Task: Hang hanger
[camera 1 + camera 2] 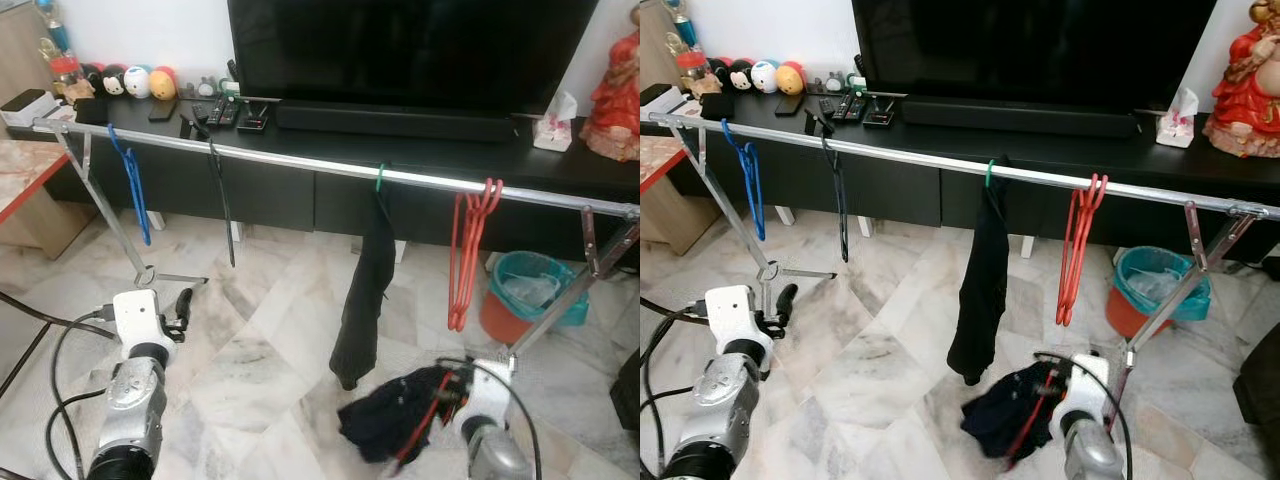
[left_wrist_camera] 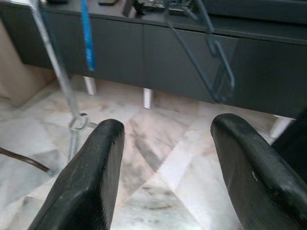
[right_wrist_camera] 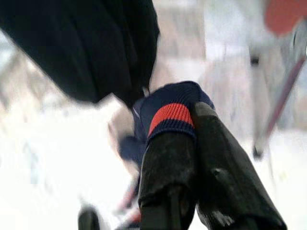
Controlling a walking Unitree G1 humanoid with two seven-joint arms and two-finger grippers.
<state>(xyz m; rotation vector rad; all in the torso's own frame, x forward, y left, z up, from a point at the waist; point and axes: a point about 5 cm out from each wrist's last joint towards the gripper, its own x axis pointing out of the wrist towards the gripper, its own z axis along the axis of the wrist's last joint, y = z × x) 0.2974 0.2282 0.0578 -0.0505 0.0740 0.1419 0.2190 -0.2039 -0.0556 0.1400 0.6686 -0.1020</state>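
My right gripper (image 3: 184,139) is clamping a dark garment with red trim, low beneath the rail (image 1: 330,165); my left gripper (image 2: 165,158) is hanging open, empty.

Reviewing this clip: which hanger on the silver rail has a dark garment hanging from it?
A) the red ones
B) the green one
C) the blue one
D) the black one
B: the dark garment hangs from the green hanger near the middle of the rail; the blue hanger, black hanger and red hangers hang bare.
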